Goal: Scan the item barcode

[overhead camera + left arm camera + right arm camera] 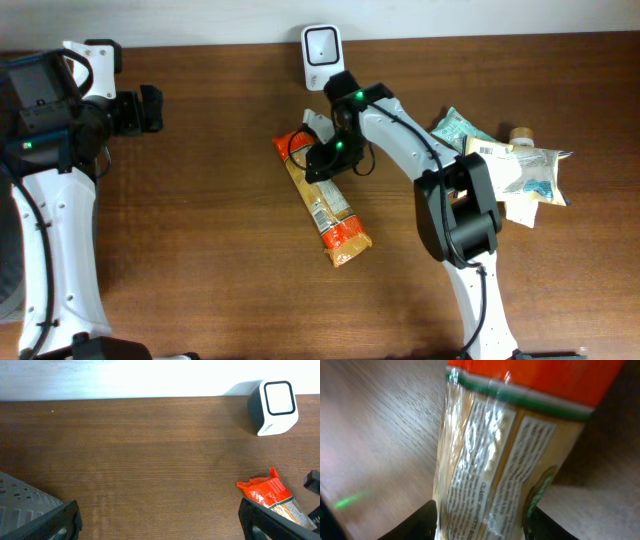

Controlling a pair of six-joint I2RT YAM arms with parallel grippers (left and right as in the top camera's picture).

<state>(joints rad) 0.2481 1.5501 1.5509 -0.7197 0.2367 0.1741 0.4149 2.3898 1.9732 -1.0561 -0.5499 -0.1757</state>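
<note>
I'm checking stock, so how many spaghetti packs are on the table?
1. The spaghetti pack lies mid-table, near the scanner. The pile of packets on the right side could hide another.

glossy clear plastic spaghetti packet (490, 450); matt brown wood-grain table (200, 250); smooth white plastic scanner (321, 55).

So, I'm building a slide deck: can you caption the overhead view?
Right gripper over the spaghetti pack on the table, near the white scanner; left gripper open, far left.
</note>
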